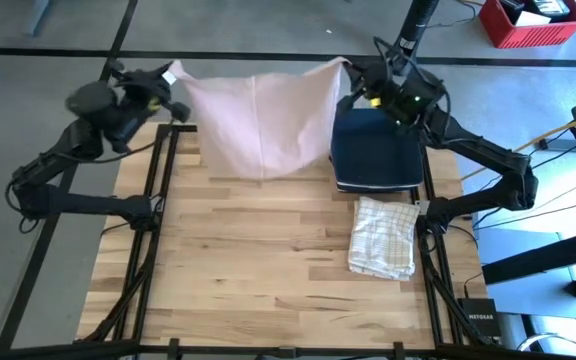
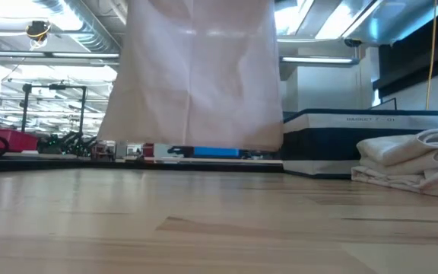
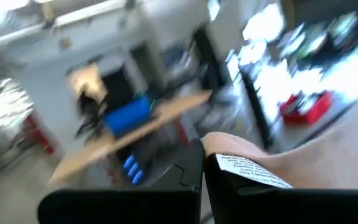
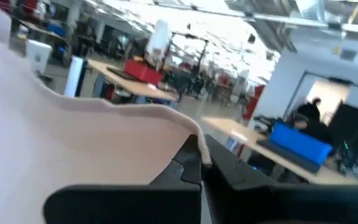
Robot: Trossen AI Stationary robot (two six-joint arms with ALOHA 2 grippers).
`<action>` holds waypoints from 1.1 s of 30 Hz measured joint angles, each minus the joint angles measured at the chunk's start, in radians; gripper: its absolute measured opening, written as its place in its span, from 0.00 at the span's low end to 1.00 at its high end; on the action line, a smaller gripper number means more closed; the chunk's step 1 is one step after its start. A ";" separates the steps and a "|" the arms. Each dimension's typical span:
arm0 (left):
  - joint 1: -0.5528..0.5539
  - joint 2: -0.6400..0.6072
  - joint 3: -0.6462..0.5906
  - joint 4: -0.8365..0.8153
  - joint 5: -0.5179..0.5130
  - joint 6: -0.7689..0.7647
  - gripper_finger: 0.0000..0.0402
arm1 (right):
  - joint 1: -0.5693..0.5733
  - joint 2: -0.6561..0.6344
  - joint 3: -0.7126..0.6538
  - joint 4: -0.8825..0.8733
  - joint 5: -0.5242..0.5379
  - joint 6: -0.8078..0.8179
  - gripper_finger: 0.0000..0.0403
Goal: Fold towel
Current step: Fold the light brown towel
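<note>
The towel [image 1: 263, 120], at upper centre of the high view, is thin matt pale-pink cloth with soft creases and a printed white label at one corner. The table [image 1: 258, 260] is pale wood in jointed strips with a smooth, faintly satin finish. At right, the folded cloth [image 1: 383, 237] is a coarser white checked weave. The dark bin [image 1: 373, 150] above it looks like smooth navy plastic.
</note>
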 joint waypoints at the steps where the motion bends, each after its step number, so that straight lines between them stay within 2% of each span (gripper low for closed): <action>1: -0.009 -0.014 0.000 0.024 0.040 0.011 0.00 | 0.000 -0.008 0.005 -0.006 -0.014 -0.005 0.01; 4: -0.063 -0.056 0.002 -0.008 0.129 0.003 0.00 | 0.030 -0.043 0.029 -0.088 -0.043 -0.010 0.01; 8: -0.151 -0.108 0.002 -0.219 0.170 -0.128 0.00 | 0.115 -0.095 0.035 -0.255 -0.073 -0.019 0.01; 15: -0.281 -0.149 0.002 -0.636 0.317 -0.559 0.00 | 0.265 -0.113 0.034 -0.623 -0.185 0.082 0.01; 19: -0.337 -0.149 -0.042 -0.785 0.380 -0.783 0.00 | 0.350 -0.100 -0.021 -0.748 -0.228 0.186 0.01; 22: -0.369 -0.148 -0.113 -0.794 0.407 -0.871 0.00 | 0.412 -0.101 -0.093 -0.758 -0.265 0.264 0.01; 28: -0.479 -0.137 -0.286 -0.766 0.514 -1.065 0.00 | 0.558 -0.101 -0.260 -0.731 -0.274 0.435 0.01; 33: -0.620 -0.128 -0.445 -0.521 0.587 -1.135 0.00 | 0.680 -0.100 -0.401 -0.640 -0.273 0.581 0.01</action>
